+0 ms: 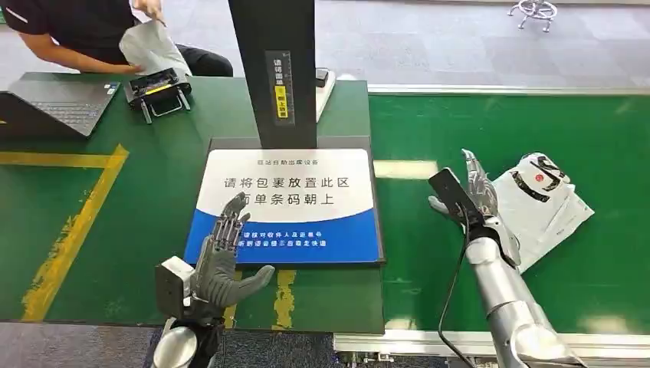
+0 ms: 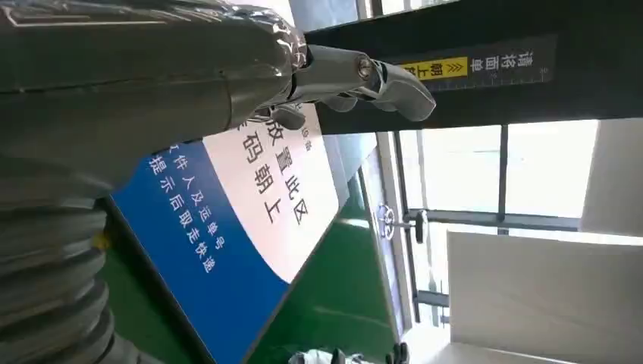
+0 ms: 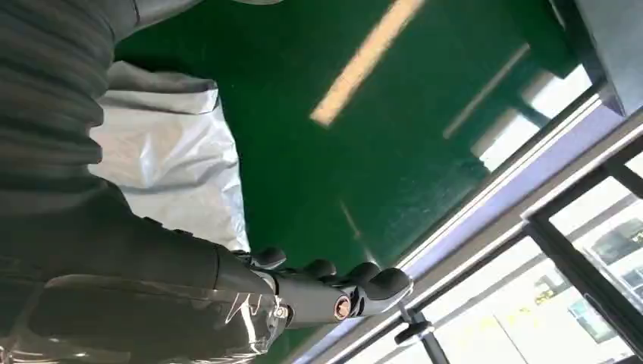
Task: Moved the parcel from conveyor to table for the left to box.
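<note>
A white plastic parcel [image 1: 546, 201] with black and red print lies flat on the green conveyor belt [image 1: 582, 130] at the right. My right hand [image 1: 477, 190] hovers just left of it with straight, spread fingers and holds nothing; the right wrist view has that parcel [image 3: 170, 171] close beside the hand [image 3: 326, 292]. My left hand [image 1: 224, 257] is open over the near edge of the blue-and-white placement sign [image 1: 287, 201] on the green table [image 1: 115, 199], fingers apart and empty. The left wrist view shows this hand [image 2: 356, 76] above the sign [image 2: 235, 227].
A black scanner post [image 1: 274, 69] rises behind the sign. At the far left of the table sit a laptop [image 1: 54, 103] and a black handheld device [image 1: 157, 88]. A person [image 1: 84, 31] there holds a grey mailer bag [image 1: 149, 46].
</note>
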Robot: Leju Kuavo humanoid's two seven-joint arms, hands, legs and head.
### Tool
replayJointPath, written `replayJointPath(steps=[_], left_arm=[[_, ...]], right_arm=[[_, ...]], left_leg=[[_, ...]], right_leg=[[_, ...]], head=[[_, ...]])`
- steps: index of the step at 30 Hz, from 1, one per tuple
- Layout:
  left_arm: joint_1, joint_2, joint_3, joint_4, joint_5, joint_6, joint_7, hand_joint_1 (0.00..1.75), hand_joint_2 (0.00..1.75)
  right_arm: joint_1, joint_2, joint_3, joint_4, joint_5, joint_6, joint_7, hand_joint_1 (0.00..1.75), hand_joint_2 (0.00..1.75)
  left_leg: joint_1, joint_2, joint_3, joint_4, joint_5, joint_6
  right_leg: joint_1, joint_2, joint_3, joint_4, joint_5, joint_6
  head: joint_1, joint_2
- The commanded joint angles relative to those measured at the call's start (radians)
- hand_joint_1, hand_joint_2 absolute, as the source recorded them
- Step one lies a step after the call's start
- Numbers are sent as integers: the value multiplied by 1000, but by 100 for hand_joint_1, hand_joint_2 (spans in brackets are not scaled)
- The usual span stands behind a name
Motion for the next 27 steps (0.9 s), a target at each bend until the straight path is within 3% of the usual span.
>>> replayJointPath(steps=[1,7,17,27], left_arm=[[-3,28,8,7,1,6,7,0,175],[-10,25,8,17,1,5,8,0,175],[-26,29,19,28,3,-2,14,0,175],[-49,23,1,74,16,-2,10,0,175]], right_arm=[[5,-46,-82,26,-12,10,-8,0,175],[48,-101,-126,-7,3,-10,57,0,175],[12,-121,-164,52,55,33,170,0,175],[-55,-117,-66,200,186,197,288,0,175]], left_leg=[[0,0,1,-1,1,0],[0,-1,1,-1,1,0],[0,0,1,-1,0,0],[0,2,1,-1,0,0]], right_leg=[[0,-1,1,-1,0,-3],[1,-2,1,-1,0,-3],[0,0,0,-1,1,-3],[0,2,0,-1,1,-2]], head=[[0,0],[0,0],[0,0],[0,0]])
